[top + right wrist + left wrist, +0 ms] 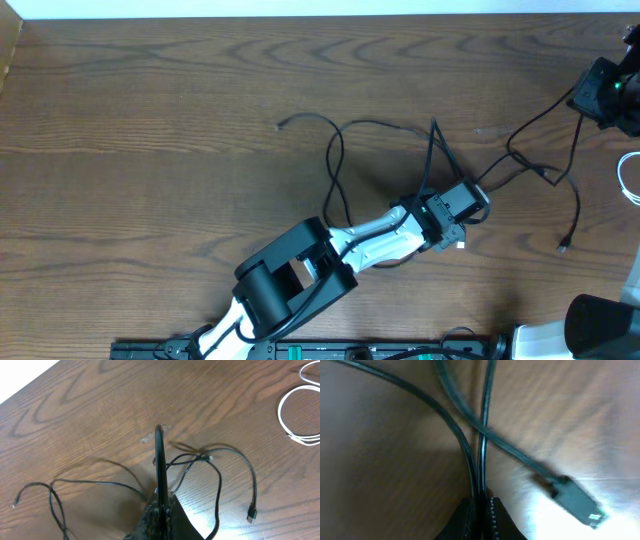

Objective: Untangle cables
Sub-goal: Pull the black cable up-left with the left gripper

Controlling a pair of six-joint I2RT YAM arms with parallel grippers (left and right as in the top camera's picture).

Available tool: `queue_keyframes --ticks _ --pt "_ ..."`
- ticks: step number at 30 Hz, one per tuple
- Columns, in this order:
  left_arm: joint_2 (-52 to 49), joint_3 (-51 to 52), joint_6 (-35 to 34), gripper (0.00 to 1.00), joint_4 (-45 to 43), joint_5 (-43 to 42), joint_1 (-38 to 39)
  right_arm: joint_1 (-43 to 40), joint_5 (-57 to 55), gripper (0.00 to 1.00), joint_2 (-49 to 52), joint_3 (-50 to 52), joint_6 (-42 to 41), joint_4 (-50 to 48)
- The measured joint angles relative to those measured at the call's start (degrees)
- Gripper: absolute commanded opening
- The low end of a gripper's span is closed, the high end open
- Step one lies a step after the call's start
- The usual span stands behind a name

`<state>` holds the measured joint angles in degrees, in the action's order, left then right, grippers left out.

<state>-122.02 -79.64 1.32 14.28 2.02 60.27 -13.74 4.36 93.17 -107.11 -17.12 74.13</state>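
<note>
Found the black cables [329,165] looped and crossed mid-table [150,150], with the white cable [630,178] coiled well apart at the right edge.

Confirmed left jaws closed on two black strands [479,467] running side by side into the grip. Noted a third strand [515,452] crossing the pair just ahead of the jaws and ending in a plug [577,504] resting on the wood.

Confirmed right jaws closed on a single black strand [159,460], lifted clear of the table near the far right corner.

Traced that held line [540,118] from the right jaws down and leftward toward the left jaws. Recorded its long axis as diagonal, with the tangle at the left-jaw end.

Judged the left arm [380,235] nearer the crossings, positioned directly over them, and the right arm well apart at the line's outer end.

Judged the coming move to turn on that diagonal. Expected separation along it to tension the line and drag the loops lying left of the left jaws.

Could not tell from these views whether the crossings were true knots or mere overlaps. Could not confirm the right-held strand as one of the pair in the left jaws.

Judged the task early, loops not yet cleared.
</note>
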Motion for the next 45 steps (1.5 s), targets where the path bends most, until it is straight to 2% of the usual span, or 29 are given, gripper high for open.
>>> queue_keyframes --ticks 4,8,13,18,22,28,36,40,45 --pt "1.5 0.5 0.0 0.07 4.5 3.5 -1.6 0.0 0.0 0.01 0.0 0.0 0.0 0.0" --pt "5.2 2.0 -1.9 0.08 10.1 4.3 -6.6 0.0 0.1 0.01 0.0 0.0 0.0 0.0" --pt "17.2 2.4 -3.2 0.08 17.4 1.5 -18.2 0.0 -1.2 0.01 0.0 0.0 0.0 0.2" --pt "28.3 2.4 -4.1 0.08 20.3 -0.9 -32.3 0.0 -5.7 0.01 0.0 0.0 -0.2 1.0" --pt "32.2 2.4 -5.0 0.08 20.4 -5.3 -42.0 0.0 -9.3 0.01 0.0 0.0 -0.3 1.7" --pt "34.1 2.4 -7.7 0.07 20.5 -19.0 -53.4 0.0 -15.4 0.01 0.0 0.0 -1.0 2.4" --pt "34.1 2.4 -16.6 0.08 20.2 -24.7 -66.4 -0.2 -29.1 0.01 0.0 0.2 -8.2 5.3" --pt "34.1 2.4 -20.3 0.08 20.2 -28.5 -70.9 -0.3 -25.8 0.01 0.0 0.4 -8.2 3.5" --pt "34.1 2.4 -21.0 0.07 20.9 -34.0 -67.5 -0.2 -11.7 0.01 0.0 0.4 -2.5 -0.9"
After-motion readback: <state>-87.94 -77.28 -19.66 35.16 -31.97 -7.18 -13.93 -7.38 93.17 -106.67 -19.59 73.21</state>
